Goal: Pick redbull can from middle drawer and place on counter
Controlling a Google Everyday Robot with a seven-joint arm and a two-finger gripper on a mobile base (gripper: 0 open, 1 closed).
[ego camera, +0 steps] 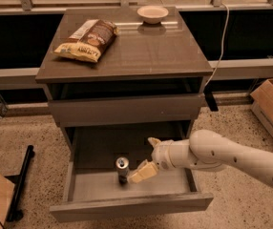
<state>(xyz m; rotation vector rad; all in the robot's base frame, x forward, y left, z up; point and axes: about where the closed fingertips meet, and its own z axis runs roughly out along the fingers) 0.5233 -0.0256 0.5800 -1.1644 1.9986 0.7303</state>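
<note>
Item: redbull can (122, 168), upright, long axis vertical, silver lid up, standing on the floor of the pulled-out middle drawer (94, 187), near its centre. Tool: gripper (145, 157), inside the drawer cavity, reaching in from picture-right; the can lies just beside it toward picture-left. Jaws spread wide, holding nothing; the lower finger (143, 171) sits close against the can's side, contact not discernible. Destination: counter (141, 54), above, carrying a chip bag (86, 39) and a tan bowl (152, 14).
</note>
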